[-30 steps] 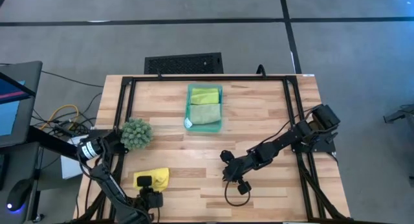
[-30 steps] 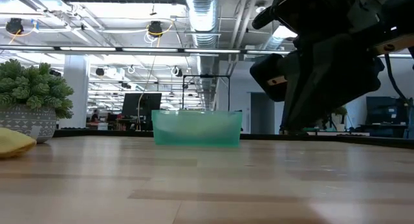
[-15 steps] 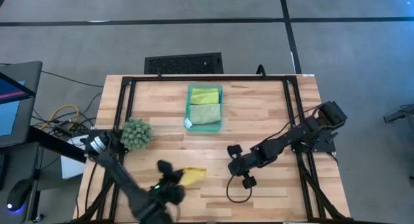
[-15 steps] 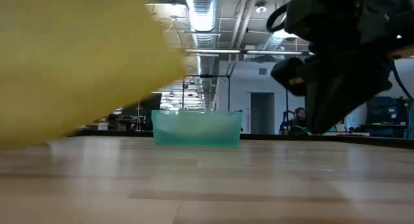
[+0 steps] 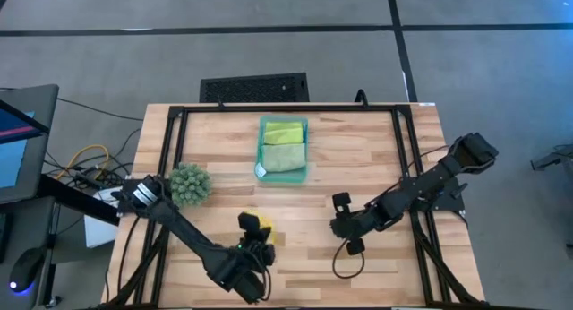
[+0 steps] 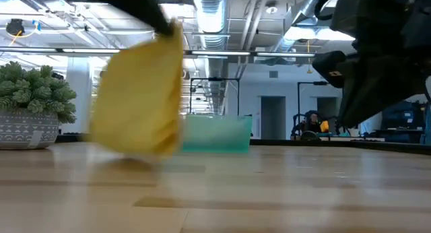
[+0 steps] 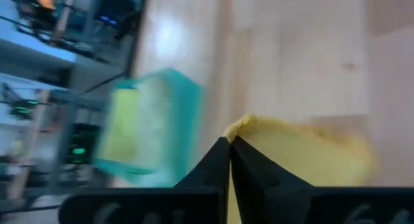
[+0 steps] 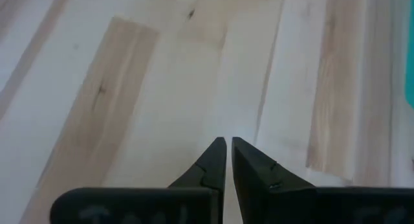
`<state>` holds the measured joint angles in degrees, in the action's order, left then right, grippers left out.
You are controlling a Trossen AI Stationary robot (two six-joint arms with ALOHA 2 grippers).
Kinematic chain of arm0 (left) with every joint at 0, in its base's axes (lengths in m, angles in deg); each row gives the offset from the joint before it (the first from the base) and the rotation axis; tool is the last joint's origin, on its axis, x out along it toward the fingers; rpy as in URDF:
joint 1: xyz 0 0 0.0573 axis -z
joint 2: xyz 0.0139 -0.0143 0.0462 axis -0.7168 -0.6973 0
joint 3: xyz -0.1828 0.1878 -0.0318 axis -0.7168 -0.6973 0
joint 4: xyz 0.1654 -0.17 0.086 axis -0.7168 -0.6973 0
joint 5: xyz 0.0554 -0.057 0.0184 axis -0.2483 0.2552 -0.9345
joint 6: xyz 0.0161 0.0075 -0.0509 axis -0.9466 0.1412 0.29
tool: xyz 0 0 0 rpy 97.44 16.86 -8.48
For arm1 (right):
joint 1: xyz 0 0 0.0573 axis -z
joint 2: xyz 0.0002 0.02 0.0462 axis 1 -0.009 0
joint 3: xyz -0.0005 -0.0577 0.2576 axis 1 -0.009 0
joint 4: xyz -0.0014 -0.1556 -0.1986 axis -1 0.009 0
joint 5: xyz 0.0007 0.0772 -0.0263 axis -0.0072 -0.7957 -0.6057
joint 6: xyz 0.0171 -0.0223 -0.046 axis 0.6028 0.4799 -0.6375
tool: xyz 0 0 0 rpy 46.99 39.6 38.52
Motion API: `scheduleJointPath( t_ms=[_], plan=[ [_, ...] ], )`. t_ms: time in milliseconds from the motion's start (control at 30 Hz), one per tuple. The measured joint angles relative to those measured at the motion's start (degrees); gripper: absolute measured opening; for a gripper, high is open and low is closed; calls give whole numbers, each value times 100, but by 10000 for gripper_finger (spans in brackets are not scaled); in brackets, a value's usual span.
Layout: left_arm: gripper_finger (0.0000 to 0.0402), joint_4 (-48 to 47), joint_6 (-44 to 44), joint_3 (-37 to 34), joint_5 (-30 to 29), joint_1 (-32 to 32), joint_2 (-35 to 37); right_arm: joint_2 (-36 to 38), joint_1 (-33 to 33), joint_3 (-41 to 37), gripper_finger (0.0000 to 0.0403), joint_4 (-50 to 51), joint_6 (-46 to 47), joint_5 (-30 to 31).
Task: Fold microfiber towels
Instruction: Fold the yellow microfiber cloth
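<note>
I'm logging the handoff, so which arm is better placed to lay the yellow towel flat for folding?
The left. Its gripper is shut on the yellow towel, which hangs over the table's middle. The right gripper is empty, jaws nearly shut over bare wood to the right, so it would first have to reach across.

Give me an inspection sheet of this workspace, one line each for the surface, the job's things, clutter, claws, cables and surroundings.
Surface: pale wooden plank table, black frame rails along its edges.
Job's things: yellow microfiber towel hanging lifted above the table; lime green towel and pale sage green towel lying in the teal rectangular plastic tray.
Clutter: dark-green spiky plant in a patterned pot, near the table's left edge.
Claws: left claw shut on the yellow towel's edge; right claw nearly shut, holding nothing, over bare wood.
Cables: black loop under the right arm; yellow and orange wires off the table's left side.
Surroundings: grey floor, black floor grille, a screen at left.
</note>
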<state>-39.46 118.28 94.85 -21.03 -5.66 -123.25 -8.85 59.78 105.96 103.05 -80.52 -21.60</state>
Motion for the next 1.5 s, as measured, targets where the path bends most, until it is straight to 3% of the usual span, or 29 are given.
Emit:
scheduleJointPath(
  t_ms=[133, 233, 567, 767, 1000, 1267, 1367, 1500],
  plan=[
    [7, 1778, -64, -1136, 557, 185, -10, 2, 101, -54, 47, -331, 2, -2],
    [33, 2377, -30, -1476, 1112, 226, -11, -30, 202, -57, 47, -547, -1, -5],
    [179, 2364, -810, -532, 1170, 144, 8, -30, 316, -59, 47, -675, 0, -12],
    [214, 2260, -874, -443, 1627, 73, 11, -32, 311, -59, 47, -675, 14, -28],
    [180, 1886, -691, -810, 2290, -254, -195, -32, 311, -59, 47, -664, 94, -28],
    [30, 1842, -1027, -726, 1963, -790, -143, -34, 322, -57, 47, -666, 92, -26],
    [9, 1402, -1066, -318, 1485, -931, -105, -34, 322, -57, 47, -664, 90, -28],
    [4, 569, -765, 664, -293, -791, -81, -34, 322, -57, 47, -610, 92, -28]
  ],
)
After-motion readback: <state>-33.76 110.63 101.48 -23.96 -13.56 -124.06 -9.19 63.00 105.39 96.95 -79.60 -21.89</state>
